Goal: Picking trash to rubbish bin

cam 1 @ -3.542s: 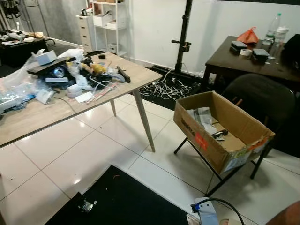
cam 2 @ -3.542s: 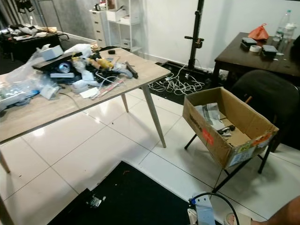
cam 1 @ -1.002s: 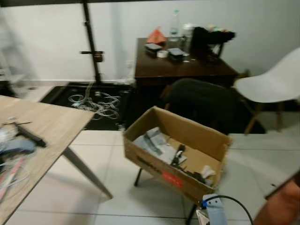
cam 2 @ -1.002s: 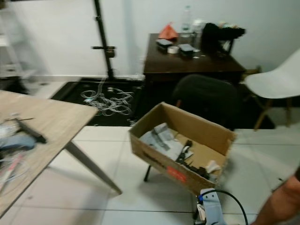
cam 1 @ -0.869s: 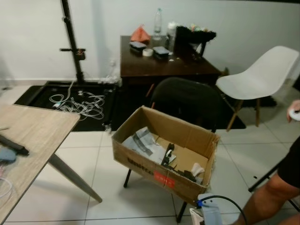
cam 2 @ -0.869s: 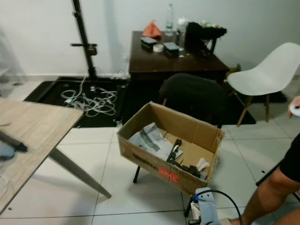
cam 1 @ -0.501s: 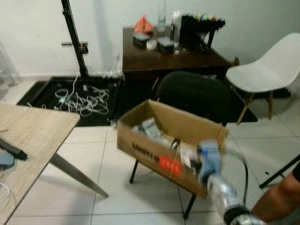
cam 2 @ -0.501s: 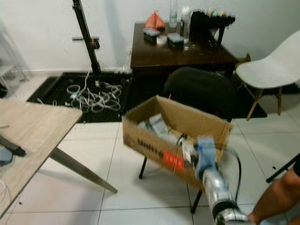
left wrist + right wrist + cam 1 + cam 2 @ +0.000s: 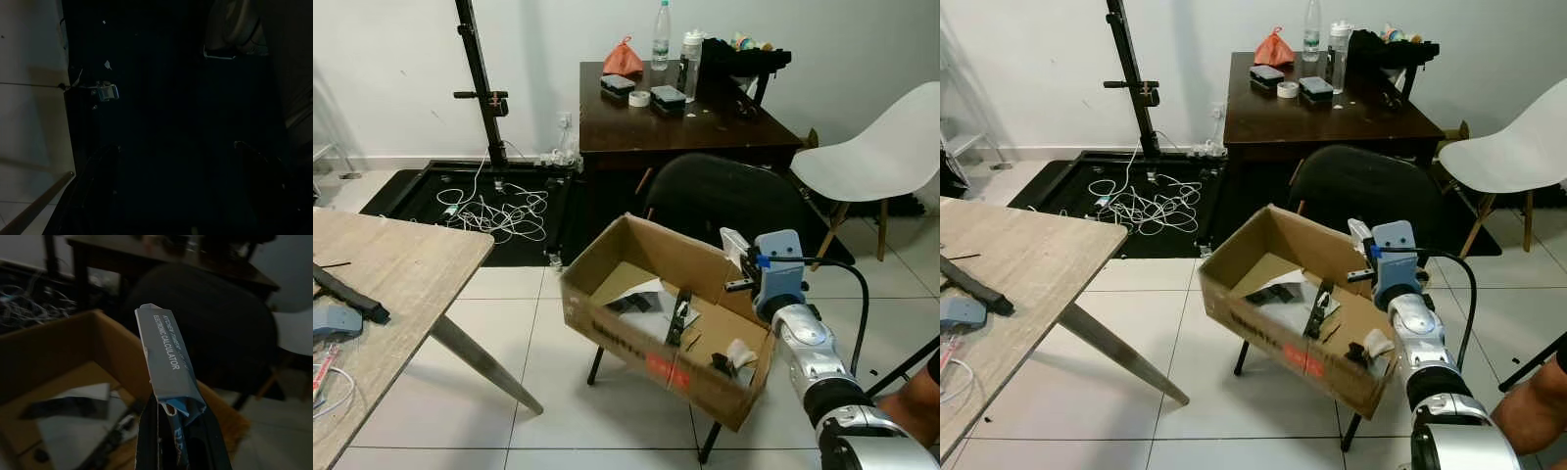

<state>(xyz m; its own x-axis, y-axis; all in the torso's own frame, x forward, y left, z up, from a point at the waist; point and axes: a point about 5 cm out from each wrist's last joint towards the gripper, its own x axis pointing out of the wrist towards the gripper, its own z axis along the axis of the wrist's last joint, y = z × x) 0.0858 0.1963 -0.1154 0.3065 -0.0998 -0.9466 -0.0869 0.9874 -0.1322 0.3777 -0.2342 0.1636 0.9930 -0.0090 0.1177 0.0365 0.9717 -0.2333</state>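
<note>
Packaging (image 9: 168,362) printed "ELECTRONIC CALCULATOR", flattened and blue-grey, sticks up pinched between the two black fingers (image 9: 146,440) of the right gripper (image 9: 178,443). From the head views, the right gripper (image 9: 1363,257) holds it over the far right rim of the cardboard box (image 9: 1263,348), above the open top. The box sits tilted on a black folding stand (image 9: 1246,360) on the white tiled floor (image 9: 1214,392), with a red label on its near wall. Inside lie grey papers (image 9: 1278,291), a black strip-like object (image 9: 1317,308) near the middle, and a crumpled white scrap (image 9: 1375,342) at the near right corner.

Just behind the box stands a black chair (image 9: 1371,201), then a dark wooden table (image 9: 1332,113) carrying bottles, a tape roll and an orange bag. A white chair (image 9: 1518,147) is at the right. A wooden table (image 9: 1009,284) at the left edge carries a black bar (image 9: 974,282) and a grey device (image 9: 960,311). White cables (image 9: 1141,208) lie tangled on a black mat by a black pole.

The left wrist view is very dark; whether the left gripper (image 9: 176,161) is spread or closed cannot be made out.
</note>
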